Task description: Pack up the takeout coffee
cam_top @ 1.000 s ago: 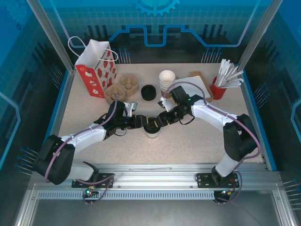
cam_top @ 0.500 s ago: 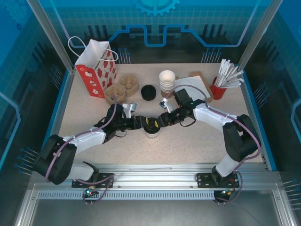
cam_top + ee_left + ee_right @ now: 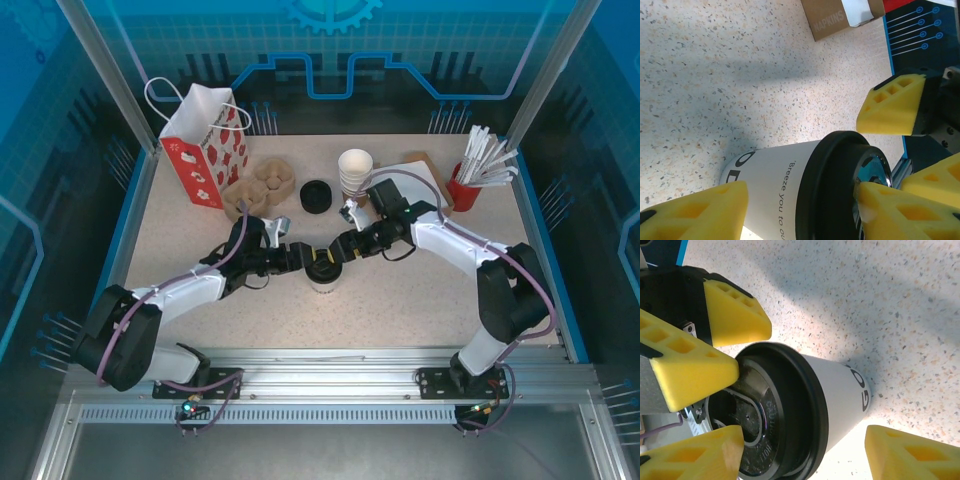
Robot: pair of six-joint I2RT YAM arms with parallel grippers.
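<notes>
One takeout coffee (image 3: pixel 322 274) at mid-table: upright on the speckled table (image 3: pixel 420 300), black lid seated, white wall with dark lettering in the wrist views. Both arms stretched inward from their bases at the near edge, tips meeting over the lid. From the left, left gripper (image 3: pixel 303 260): released, jaws spread wide; in the left wrist view, one yellow pad (image 3: pixel 900 212) against the lid top, the other pad (image 3: pixel 695 212) low beside the cup wall, contact not discernible. From the right, right gripper (image 3: pixel 338 256): likewise released and spread; in the right wrist view, one pad (image 3: pixel 695 455) over the lid top, the other pad (image 3: pixel 912 455) out beside the cup base, apart from it. Cup clamped by neither. At far left, red-and-white paper bag (image 3: pixel 205 140), upright. Just right of it, brown cup carrier (image 3: pixel 258 187), then loose black lids (image 3: pixel 316 196), then stack of lidless cups (image 3: pixel 354 170). At far right, napkin box (image 3: pixel 420 178) and red holder of stirrers (image 3: pixel 465 188)
</notes>
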